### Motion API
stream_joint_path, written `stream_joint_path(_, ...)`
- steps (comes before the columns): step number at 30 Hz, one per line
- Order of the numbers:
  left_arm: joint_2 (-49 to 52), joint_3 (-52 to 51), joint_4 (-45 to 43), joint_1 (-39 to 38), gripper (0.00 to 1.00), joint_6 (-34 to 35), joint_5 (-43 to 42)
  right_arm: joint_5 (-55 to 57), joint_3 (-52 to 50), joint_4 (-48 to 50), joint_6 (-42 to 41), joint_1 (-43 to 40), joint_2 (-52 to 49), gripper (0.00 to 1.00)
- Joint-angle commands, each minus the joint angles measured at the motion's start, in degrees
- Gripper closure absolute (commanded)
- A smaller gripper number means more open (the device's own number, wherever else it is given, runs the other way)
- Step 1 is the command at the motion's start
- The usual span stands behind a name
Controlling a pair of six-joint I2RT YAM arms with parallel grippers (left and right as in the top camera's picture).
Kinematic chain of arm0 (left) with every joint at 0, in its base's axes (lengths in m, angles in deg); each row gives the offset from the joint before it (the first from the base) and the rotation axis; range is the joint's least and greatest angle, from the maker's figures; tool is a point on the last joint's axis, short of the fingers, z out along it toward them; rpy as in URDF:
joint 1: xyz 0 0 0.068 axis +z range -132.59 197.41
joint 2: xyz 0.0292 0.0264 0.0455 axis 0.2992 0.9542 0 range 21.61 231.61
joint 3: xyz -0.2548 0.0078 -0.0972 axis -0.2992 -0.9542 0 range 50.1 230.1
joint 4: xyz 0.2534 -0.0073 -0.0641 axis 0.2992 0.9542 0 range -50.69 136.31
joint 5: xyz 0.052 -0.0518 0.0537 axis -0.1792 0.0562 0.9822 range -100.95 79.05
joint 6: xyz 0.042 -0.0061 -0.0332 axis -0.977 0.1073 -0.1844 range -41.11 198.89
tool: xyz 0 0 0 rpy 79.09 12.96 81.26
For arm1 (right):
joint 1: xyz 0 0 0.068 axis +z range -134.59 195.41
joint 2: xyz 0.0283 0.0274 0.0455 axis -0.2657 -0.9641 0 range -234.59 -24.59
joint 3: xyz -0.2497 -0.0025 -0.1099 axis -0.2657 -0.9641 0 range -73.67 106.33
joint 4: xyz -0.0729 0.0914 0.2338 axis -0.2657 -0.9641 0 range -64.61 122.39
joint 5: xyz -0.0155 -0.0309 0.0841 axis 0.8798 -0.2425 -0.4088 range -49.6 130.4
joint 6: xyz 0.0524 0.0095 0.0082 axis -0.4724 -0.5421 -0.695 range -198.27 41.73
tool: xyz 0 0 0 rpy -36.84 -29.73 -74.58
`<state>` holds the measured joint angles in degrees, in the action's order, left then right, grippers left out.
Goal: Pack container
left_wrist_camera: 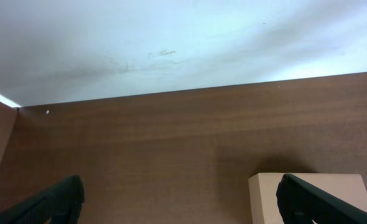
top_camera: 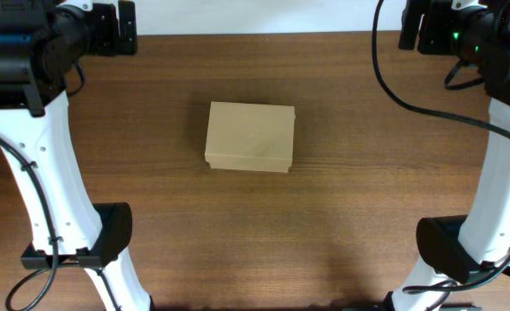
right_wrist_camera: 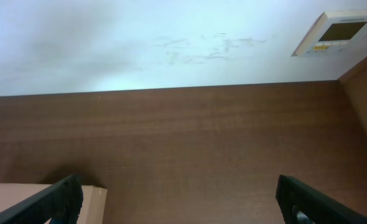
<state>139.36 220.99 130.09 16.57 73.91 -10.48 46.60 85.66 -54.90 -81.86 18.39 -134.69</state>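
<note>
Container [top_camera: 250, 136] sits with its lid shut at centre frame on the bench [top_camera: 367, 190], well apart from both arms. Left gripper [left_wrist_camera: 180, 202] and right gripper [right_wrist_camera: 180, 202] stand spread wide and empty. Judged light, thin-walled and easily dented: grasp gently across the side walls.

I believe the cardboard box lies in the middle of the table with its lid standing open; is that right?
Not quite: the overhead view shows the cardboard box with its lid shut flat; it does lie in the middle of the table.
</note>
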Motion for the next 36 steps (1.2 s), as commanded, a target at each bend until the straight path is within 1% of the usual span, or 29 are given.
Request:
stream_joint_path(1, -0.46, 0.11, 0.22, 0.17, 0.0, -0.31, 0.44, 0.31, 0.22, -0.15, 0.2, -0.11, -0.09, 0.01)
stream_joint_path(30, -0.46, 0.11, 0.22, 0.15, 0.0, -0.31, 0.44, 0.33, 0.22, -0.44, 0.2, -0.07, -0.02, 0.01)
stream_joint_path(33, -0.46, 0.11, 0.24, 0.15, 0.0, -0.31, 0.44, 0.26, -0.2, 0.24, 0.17, -0.07, 2.16, 0.01)
stream_joint_path(36, -0.46, 0.11, 0.22, 0.15, 0.0, -0.31, 0.44, -0.59, -5.25, 3.93, 0.17, -0.07, 7.32, 0.01)
